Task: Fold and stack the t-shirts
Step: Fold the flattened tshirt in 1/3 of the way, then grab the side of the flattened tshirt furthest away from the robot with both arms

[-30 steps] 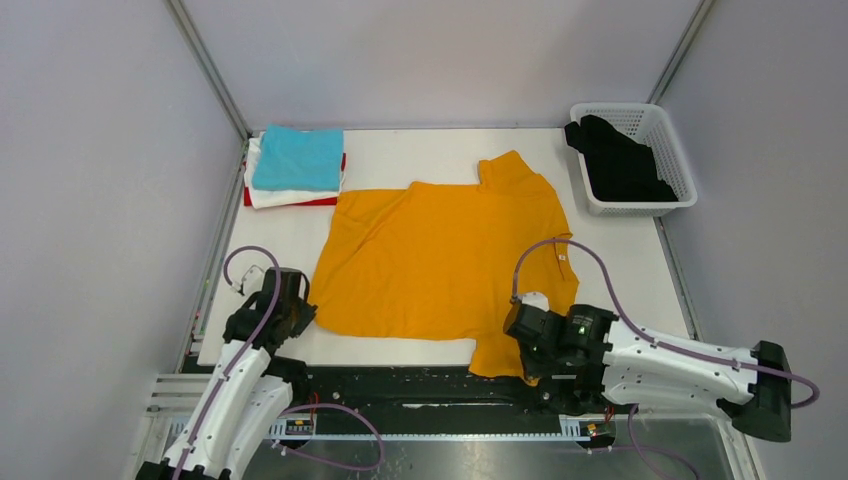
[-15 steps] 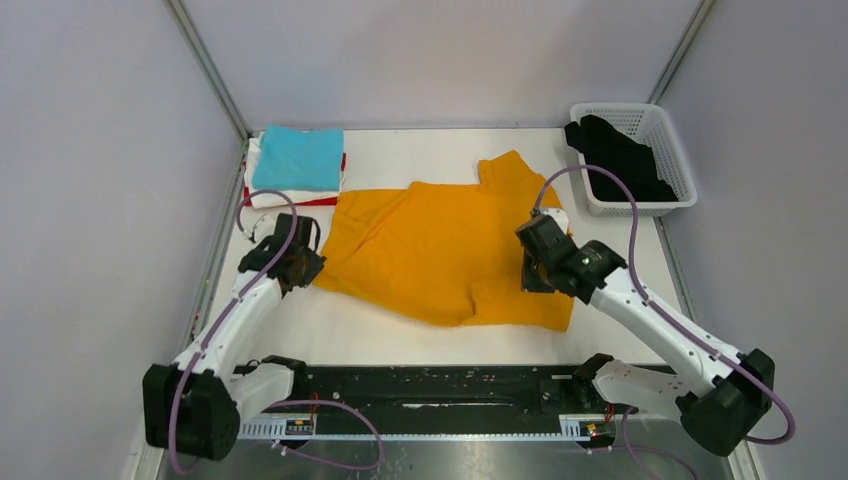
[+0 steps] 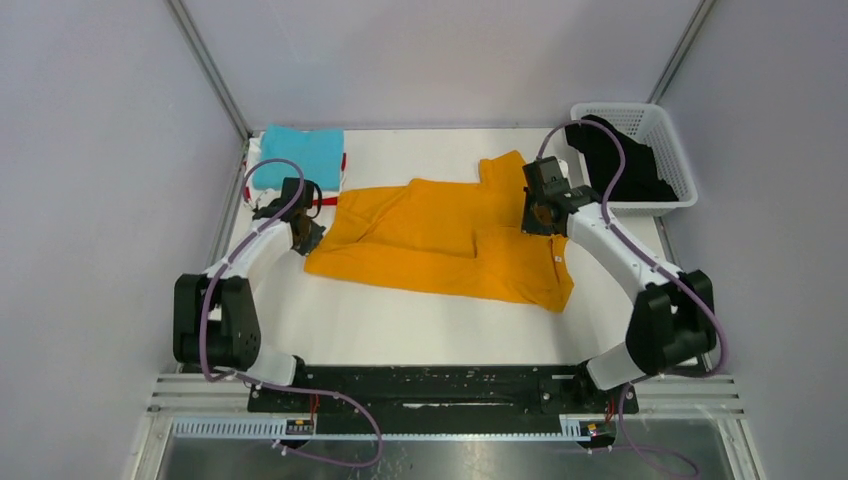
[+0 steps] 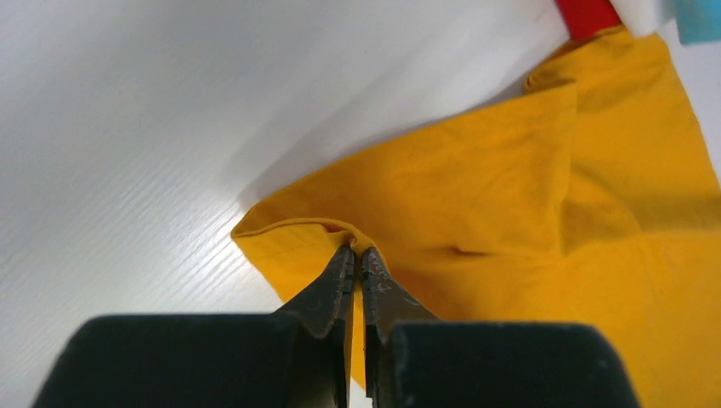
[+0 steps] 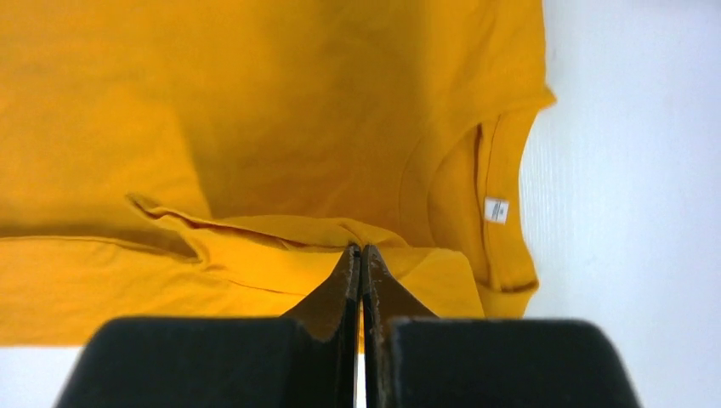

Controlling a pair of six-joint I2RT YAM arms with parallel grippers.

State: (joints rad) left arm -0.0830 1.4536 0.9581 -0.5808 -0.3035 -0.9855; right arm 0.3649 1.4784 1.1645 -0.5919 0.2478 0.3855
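The smooth white counter [image 3: 420, 330] carries a mustard-orange t-shirt [image 3: 450, 240] of soft matte knit. It lies doubled over across the middle as a long crumpled band, its ribbed collar toward the right side. At the far right corner stands a white plastic lattice basket [image 3: 664, 125], rectangular with flared walls, holding a heap of black cloth [image 3: 620, 165]. At the far left corner sits a stack of folded rectangles: a turquoise t-shirt [image 3: 300, 155] on top, a white one [image 3: 252, 160] under it and a red edge [image 4: 588, 15] at the bottom. The left hand [image 4: 357, 259] is pinched tight on a stitched hem at the shirt's left end. The right hand [image 5: 360, 255] is clamped on a raised fold just beside the collar, near a small white label [image 5: 496, 209].
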